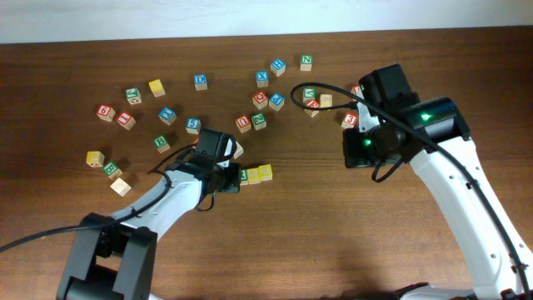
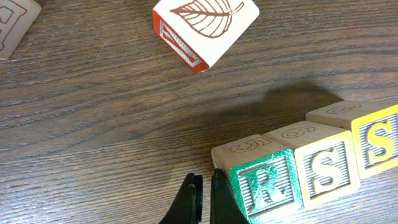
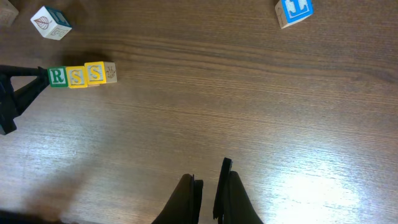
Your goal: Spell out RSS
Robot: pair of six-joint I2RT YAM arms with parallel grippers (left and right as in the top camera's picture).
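RSS row (image 3: 76,76) of three small wooden letter cubes lies on the dark brown wooden worktop (image 1: 333,242). From overhead it is left of centre, below the scattered letter cubes (image 1: 260,100).

On my left wrist view I read it plainly. The green R cube (image 2: 266,185) with its pale face comes first, then the first yellow S cube (image 2: 324,169), then the second yellow S cube (image 2: 377,140). They stand in one line, each touching the next.

My left gripper (image 2: 205,186) sits at the R end of the row, clenched almost to touching with nothing between its fingers. One finger is right against the R cube's corner, though I cannot tell if it actually touches. From overhead the gripper covers part of that cube, so the letter is unreadable there.

A pale wooden cube with a brown leaf drawing (image 2: 205,28) lies tilted, apart from the row.

My right gripper (image 3: 208,183) hangs over bare worktop well apart from the row. It is also closed down to a slit and empty. A blue-faced wooden cube (image 3: 294,11) sits at the far edge of its view.
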